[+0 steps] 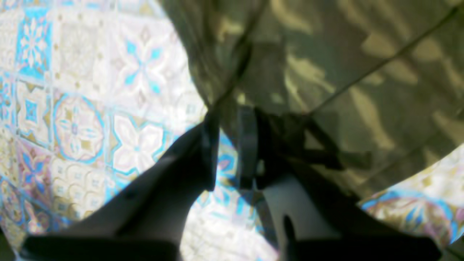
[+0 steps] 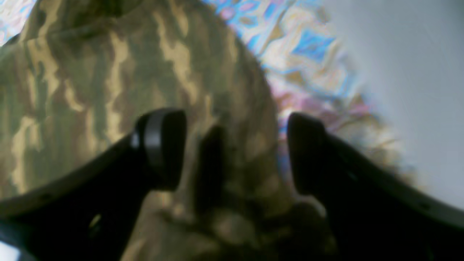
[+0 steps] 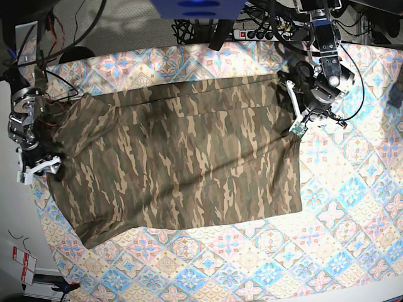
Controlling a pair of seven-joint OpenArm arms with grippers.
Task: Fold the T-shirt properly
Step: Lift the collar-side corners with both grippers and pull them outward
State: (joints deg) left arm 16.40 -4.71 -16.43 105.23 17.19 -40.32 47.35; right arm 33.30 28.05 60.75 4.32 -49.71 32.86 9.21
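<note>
The camouflage T-shirt (image 3: pixel 189 157) lies spread flat, with its hem toward the right of the base view. My left gripper (image 3: pixel 296 124) is at its upper right edge. In the left wrist view its fingers (image 1: pixel 249 145) stand almost together, and the tips pinch the shirt's edge (image 1: pixel 362 72) where the creases run together. My right gripper (image 3: pixel 38 167) is at the shirt's left edge by a sleeve. There the jaws of the right gripper (image 2: pixel 235 152) stand wide open over a bump of the camouflage fabric (image 2: pixel 90 72), and they grip nothing.
A pastel blue-pink tile-patterned cloth (image 3: pixel 346 207) covers the table under the shirt and also shows as the patterned cloth (image 1: pixel 90 90) beside the left gripper. Bare white surface (image 3: pixel 12 220) runs along the left side. Cables and a power strip (image 3: pixel 252 31) lie at the back.
</note>
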